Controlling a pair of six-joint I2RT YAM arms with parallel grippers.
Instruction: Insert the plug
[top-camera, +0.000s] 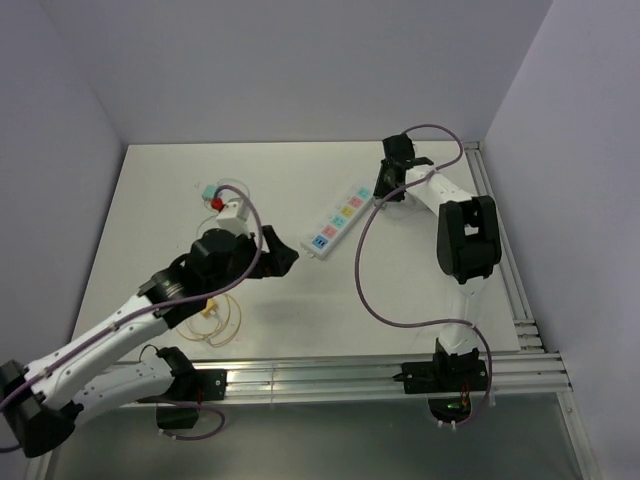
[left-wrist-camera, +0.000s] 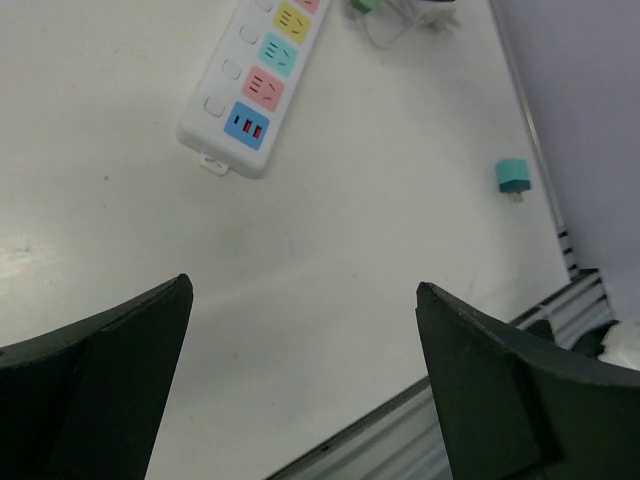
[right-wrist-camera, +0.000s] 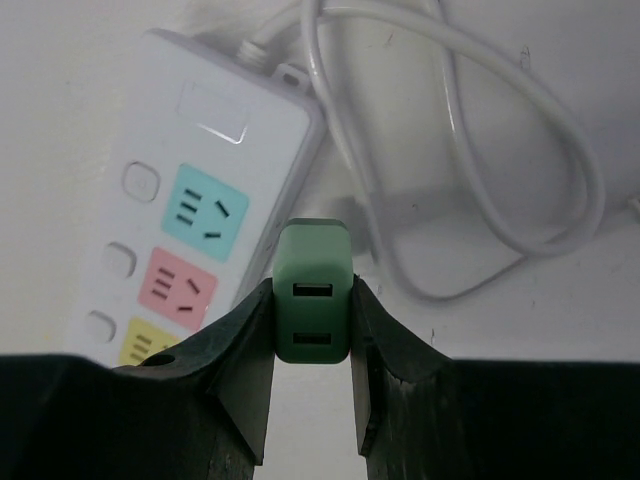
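Observation:
A white power strip (top-camera: 339, 217) with coloured sockets lies slantwise in the middle of the table; it also shows in the left wrist view (left-wrist-camera: 256, 80) and the right wrist view (right-wrist-camera: 200, 230). My right gripper (right-wrist-camera: 312, 310) is shut on a green USB plug (right-wrist-camera: 312, 290), held just beside the strip's cable end, next to its teal socket (right-wrist-camera: 204, 213). In the top view the right gripper (top-camera: 386, 185) is at the strip's far right end. My left gripper (left-wrist-camera: 300, 300) is open and empty, above bare table near the strip's blue USB end (left-wrist-camera: 248, 126); in the top view the left gripper (top-camera: 283, 258) is just left of that end.
The strip's white cable (right-wrist-camera: 480, 150) loops to the right of the plug. A teal plug (left-wrist-camera: 513, 178) lies on the table near the right rail. A small teal adapter sits at the back left. Yellowish cables (top-camera: 215, 318) lie under my left arm.

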